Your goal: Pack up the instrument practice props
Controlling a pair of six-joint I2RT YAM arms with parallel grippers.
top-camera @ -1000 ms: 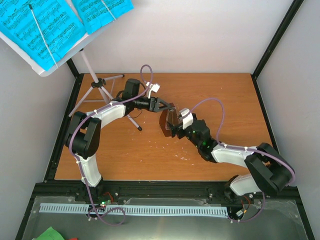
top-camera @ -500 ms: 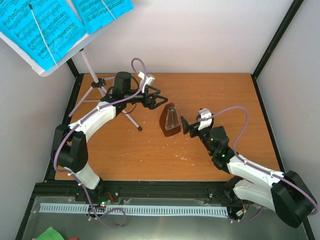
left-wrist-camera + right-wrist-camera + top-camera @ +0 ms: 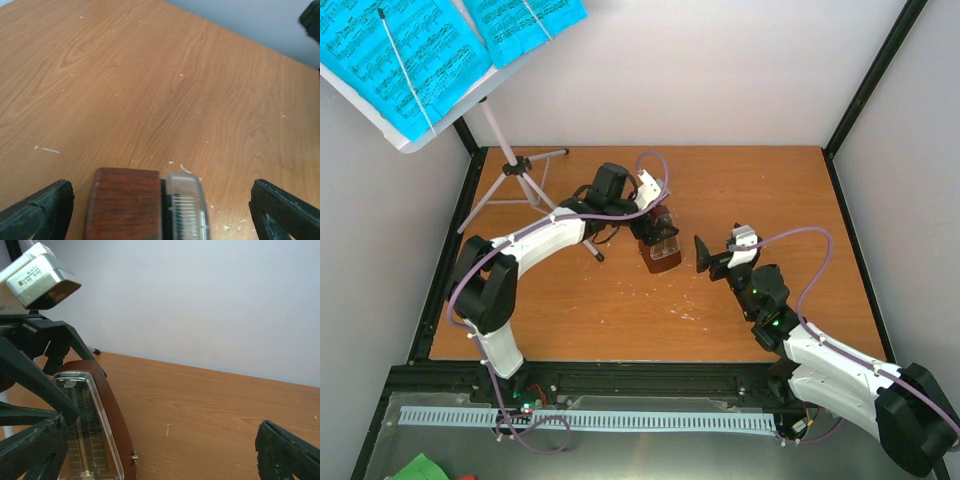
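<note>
The small brown pyramid metronome (image 3: 661, 247) with its clear cover stands upright mid-table. My left gripper (image 3: 654, 226) is open and hangs right over it. In the left wrist view the metronome's top (image 3: 127, 202) lies between the wide-spread fingers (image 3: 37, 212), which do not touch it. My right gripper (image 3: 704, 254) is open and empty just right of it. In the right wrist view the metronome (image 3: 97, 425) stands by my left finger (image 3: 30, 452). The silver music stand's tripod (image 3: 515, 175) is at the back left. Its desk with the blue sheet-music pages (image 3: 405, 55) is above.
A tripod leg (image 3: 588, 244) reaches toward the metronome under my left arm. Black frame rails (image 3: 445, 260) edge the wooden table (image 3: 760, 190), with white walls behind and at the sides. Small white crumbs (image 3: 688, 315) lie on the wood.
My left gripper has turned and is now right above the metronome. My right gripper, which was at the metronome a second ago, has drawn back to the right.
</note>
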